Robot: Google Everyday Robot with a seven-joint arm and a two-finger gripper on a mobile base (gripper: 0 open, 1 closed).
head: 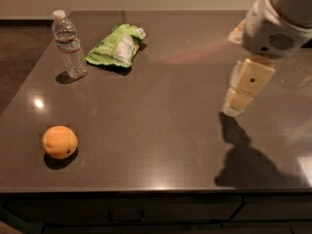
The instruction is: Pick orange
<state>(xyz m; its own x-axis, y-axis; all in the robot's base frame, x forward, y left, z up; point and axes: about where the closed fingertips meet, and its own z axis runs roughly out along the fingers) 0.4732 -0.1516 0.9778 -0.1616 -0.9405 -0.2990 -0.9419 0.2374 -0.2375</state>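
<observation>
- The orange sits on the dark grey countertop in its front left corner, close to the front edge and near the left edge. A small dark spot faces the lower right.
- The gripper hangs above the right half of the countertop, well apart from the orange. It points down and to the left from the white arm, which comes in at the upper right corner.
- Whether the gripper is apart or together cannot be told from this view; it carries nothing that can be seen.
- The arm's shadow falls on the counter just below the gripper and reaches toward the front edge.
- A wide bare stretch of countertop lies between the gripper and the orange.
- A clear water bottle with a white cap stands upright at the back left, near the left edge.
- A green snack bag lies flat just to the right of the bottle, apart from it.
- Both are well behind the orange.
- Below the front edge is a dark drawer front with a handle.
</observation>
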